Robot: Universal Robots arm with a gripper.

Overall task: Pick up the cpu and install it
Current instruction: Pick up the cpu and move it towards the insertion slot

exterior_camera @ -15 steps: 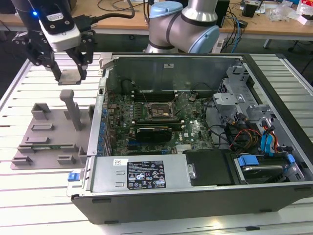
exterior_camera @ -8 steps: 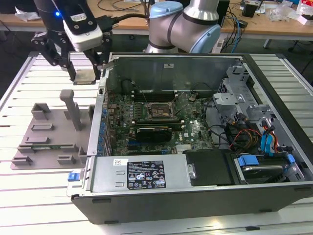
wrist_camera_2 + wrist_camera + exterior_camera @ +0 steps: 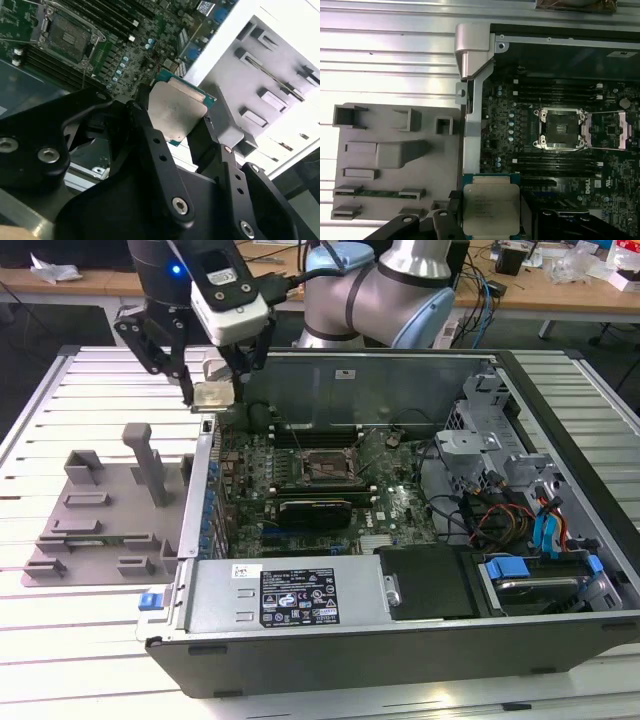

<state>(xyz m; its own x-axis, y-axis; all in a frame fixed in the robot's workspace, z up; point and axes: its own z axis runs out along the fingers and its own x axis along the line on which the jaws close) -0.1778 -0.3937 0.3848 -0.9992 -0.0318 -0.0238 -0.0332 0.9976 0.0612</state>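
Gripper (image 3: 213, 390) clamped on cpu (image 3: 177, 112), upper left of exterior view, above case (image 3: 400, 645) edge; socket (image 3: 561, 129) bracket flipped open
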